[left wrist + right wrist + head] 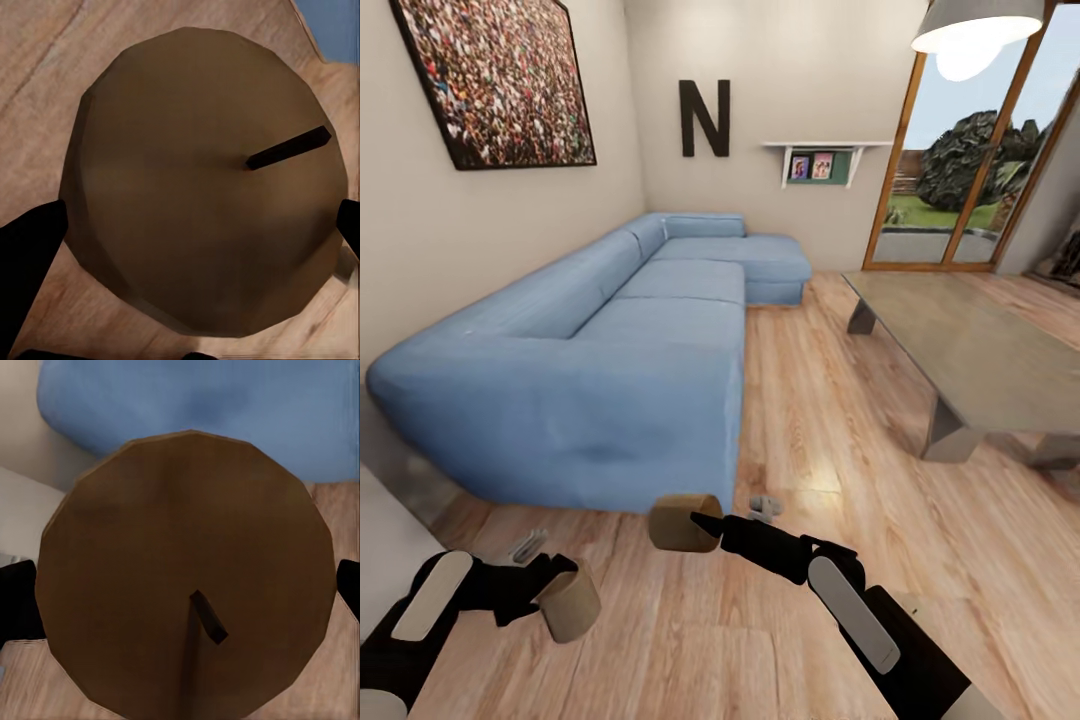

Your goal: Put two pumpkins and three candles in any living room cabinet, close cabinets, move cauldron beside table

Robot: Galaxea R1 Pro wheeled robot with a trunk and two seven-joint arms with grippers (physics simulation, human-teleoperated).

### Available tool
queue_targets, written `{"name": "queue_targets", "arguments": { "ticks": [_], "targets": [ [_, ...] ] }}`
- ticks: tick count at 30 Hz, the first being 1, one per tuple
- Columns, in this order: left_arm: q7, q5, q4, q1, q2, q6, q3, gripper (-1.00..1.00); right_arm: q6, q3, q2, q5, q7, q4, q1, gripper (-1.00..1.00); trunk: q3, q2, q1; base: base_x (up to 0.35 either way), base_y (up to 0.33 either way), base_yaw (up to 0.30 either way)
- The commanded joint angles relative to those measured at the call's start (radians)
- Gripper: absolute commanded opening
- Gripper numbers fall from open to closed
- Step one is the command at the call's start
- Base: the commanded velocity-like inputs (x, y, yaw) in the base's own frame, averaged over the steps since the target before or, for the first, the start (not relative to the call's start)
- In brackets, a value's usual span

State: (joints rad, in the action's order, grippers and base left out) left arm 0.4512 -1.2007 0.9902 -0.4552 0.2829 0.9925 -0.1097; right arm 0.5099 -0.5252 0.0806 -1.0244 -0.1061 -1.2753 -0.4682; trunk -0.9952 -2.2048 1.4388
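Both grippers carrying a candle, right by the blue fabric sofa

Left gripper pinches one stubby tan wax candle, right gripper another; the wrist views show each dark wick, while the head view shows the grey coffee table.

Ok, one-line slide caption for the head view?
Each gripper holds a candle above the wood floor, sofa ahead, coffee table right.

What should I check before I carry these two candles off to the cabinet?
1. Left gripper shut on its candle: ok, fingers at both sides in the left wrist view.
2. Right gripper shut on its candle: ok.
3. Both candles off the floor: ok.
4. Sofa close ahead: not ok, turn with care.
5. Table at the right, apart from the arms: ok.
6. Cabinet location and drawer state: cannot tell.
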Motion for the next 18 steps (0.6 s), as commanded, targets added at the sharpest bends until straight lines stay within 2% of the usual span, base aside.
{"name": "queue_targets", "arguments": {
  "ticks": [1, 5, 16, 18],
  "targets": [
    [0.011, -0.014, 0.001, 0.0, -0.005, 0.001, -0.001, -1.0, 0.002, -0.001, 0.001, -0.006, -0.001, -0.001, -0.001, -1.0, 0.0, 0.0, 0.0, 0.0, 0.0, -0.257],
    [0.011, -0.014, 0.001, 0.0, -0.022, 0.003, -0.001, -1.0, 0.002, -0.001, 0.001, -0.006, -0.001, -0.002, -0.001, -1.0, 0.002, 0.0, 0.0, 0.0, 0.0, -0.257],
    [0.01, -0.018, 0.001, 0.0, -0.033, 0.004, -0.002, -1.0, 0.002, -0.001, 0.002, -0.006, -0.001, -0.003, -0.001, -1.0, 0.007, 0.0, 0.0, 0.0, 0.0, -0.261],
    [0.009, -0.019, 0.001, 0.0, -0.042, 0.004, -0.002, -1.0, 0.002, -0.001, 0.002, -0.006, -0.001, -0.003, -0.001, -1.0, 0.008, 0.0, 0.0, -0.004, 0.0, -0.262]
  ]
}}
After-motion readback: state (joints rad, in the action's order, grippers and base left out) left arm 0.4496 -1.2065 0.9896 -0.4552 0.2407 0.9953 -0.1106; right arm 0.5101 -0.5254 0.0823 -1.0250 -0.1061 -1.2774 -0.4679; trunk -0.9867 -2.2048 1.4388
